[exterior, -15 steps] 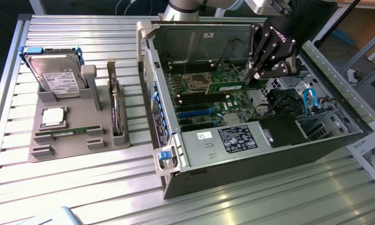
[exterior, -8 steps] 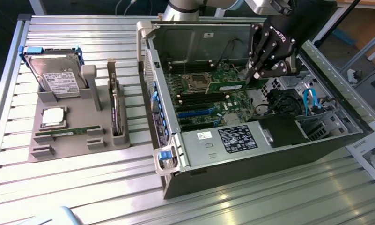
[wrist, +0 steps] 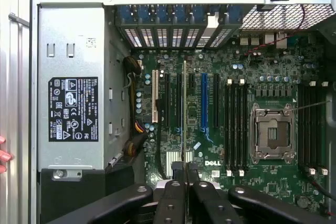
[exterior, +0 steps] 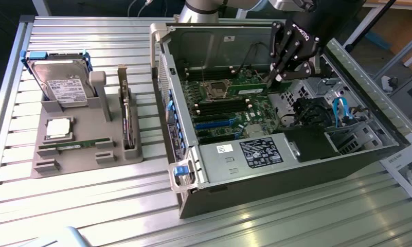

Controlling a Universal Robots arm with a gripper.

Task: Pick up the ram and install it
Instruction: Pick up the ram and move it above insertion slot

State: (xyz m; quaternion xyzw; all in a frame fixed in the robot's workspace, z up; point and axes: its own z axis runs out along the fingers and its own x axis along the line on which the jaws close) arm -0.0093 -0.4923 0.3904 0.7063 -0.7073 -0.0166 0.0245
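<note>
A black robot tool (exterior: 278,80) (wrist: 185,167) is reaching down into an open computer case (exterior: 213,41) that is lying on its side on a slatted metal desk (exterior: 89,216). The tool is clenching its fingers on the ram (exterior: 250,88) (wrist: 184,108), a slim green circuit-board strip, and holding it well above the motherboard (exterior: 240,110) (wrist: 262,66). In the exterior view, the ram's long axis is running roughly level, pointing away from the fingertips toward the square processor socket (exterior: 216,88) (wrist: 272,134). In the wrist view, the strip is showing edge-on as a thin line stretching straight out from the fingertips, parallel to a blue expansion slot (wrist: 204,103) beside it. Just to the right of the fingertips, the word "DELL" (wrist: 212,162) is showing in white on the board. Off to one side of the tool, a silver power supply (exterior: 261,152) (wrist: 73,51) is carrying a black label (wrist: 65,109) with white writing too small to read. Well away from the tool, outside the case, a grey holder (exterior: 75,164) is carrying a hard drive (exterior: 61,82) whose white label is also unreadable.
</note>
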